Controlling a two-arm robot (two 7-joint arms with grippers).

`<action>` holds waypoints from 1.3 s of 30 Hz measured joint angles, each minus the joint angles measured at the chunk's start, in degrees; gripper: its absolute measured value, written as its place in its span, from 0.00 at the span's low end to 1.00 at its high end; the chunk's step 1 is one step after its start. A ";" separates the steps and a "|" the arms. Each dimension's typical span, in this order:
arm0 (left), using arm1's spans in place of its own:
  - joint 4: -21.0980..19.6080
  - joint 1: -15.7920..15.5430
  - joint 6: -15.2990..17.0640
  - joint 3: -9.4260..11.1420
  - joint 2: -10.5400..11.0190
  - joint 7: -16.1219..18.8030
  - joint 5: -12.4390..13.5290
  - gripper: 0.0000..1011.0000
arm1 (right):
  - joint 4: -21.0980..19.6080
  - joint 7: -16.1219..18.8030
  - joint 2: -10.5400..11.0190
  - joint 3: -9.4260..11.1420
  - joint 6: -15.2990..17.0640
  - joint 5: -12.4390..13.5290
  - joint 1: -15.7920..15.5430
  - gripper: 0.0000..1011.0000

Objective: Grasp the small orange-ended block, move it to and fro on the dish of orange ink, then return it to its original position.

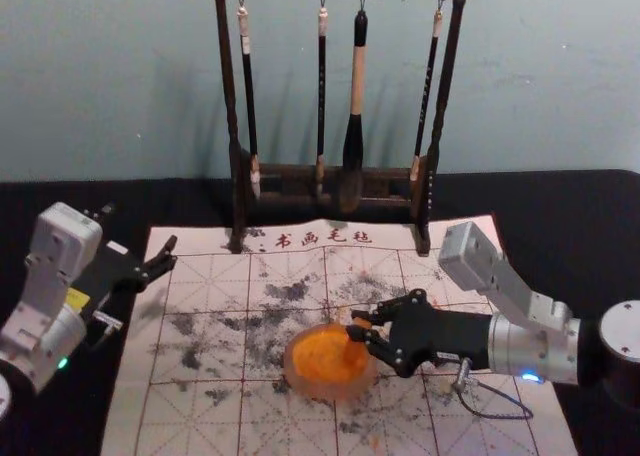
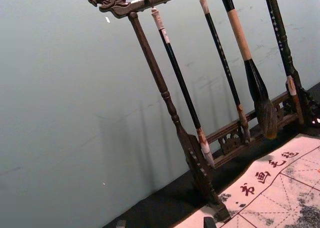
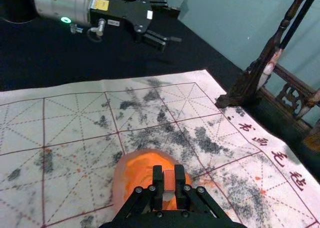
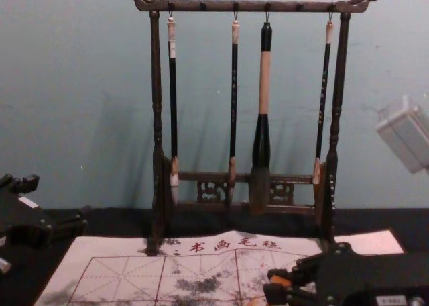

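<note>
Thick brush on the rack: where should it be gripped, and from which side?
Probably best on the thick brush's pale stretch, from the front, closing across it: that part hangs nearly upright and straight, slimmer than the black flare below.

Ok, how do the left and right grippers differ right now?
The right gripper is shut on the block; the left gripper is open and empty. The right one is at the dish of orange ink, the left one off to the left, away from it. Both are black and two-fingered.
</note>
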 joint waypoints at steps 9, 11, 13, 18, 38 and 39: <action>0.00 0.00 0.00 0.00 0.00 0.00 0.00 0.99 | -2.04 0.64 1.03 0.21 -0.24 0.46 -1.29 0.11; 0.00 0.00 0.00 0.00 0.00 0.00 0.00 0.99 | -2.04 0.80 0.92 0.03 -0.32 0.46 -1.29 0.11; 0.00 0.00 0.00 0.00 0.00 0.00 0.00 0.99 | -1.98 0.89 0.71 -0.23 -0.35 0.38 -1.19 0.11; 0.00 0.00 0.00 0.00 0.00 0.00 0.00 0.99 | -1.42 1.14 0.18 -0.78 -0.45 -0.07 -0.66 0.11; 0.00 0.00 0.00 0.00 0.00 0.00 0.00 0.99 | 2.20 1.03 -2.16 -1.54 -0.91 -1.49 2.40 0.11; 0.00 0.00 0.00 0.00 0.00 0.00 0.00 0.99 | 2.26 0.98 -2.18 -1.50 -0.90 -1.51 2.45 0.11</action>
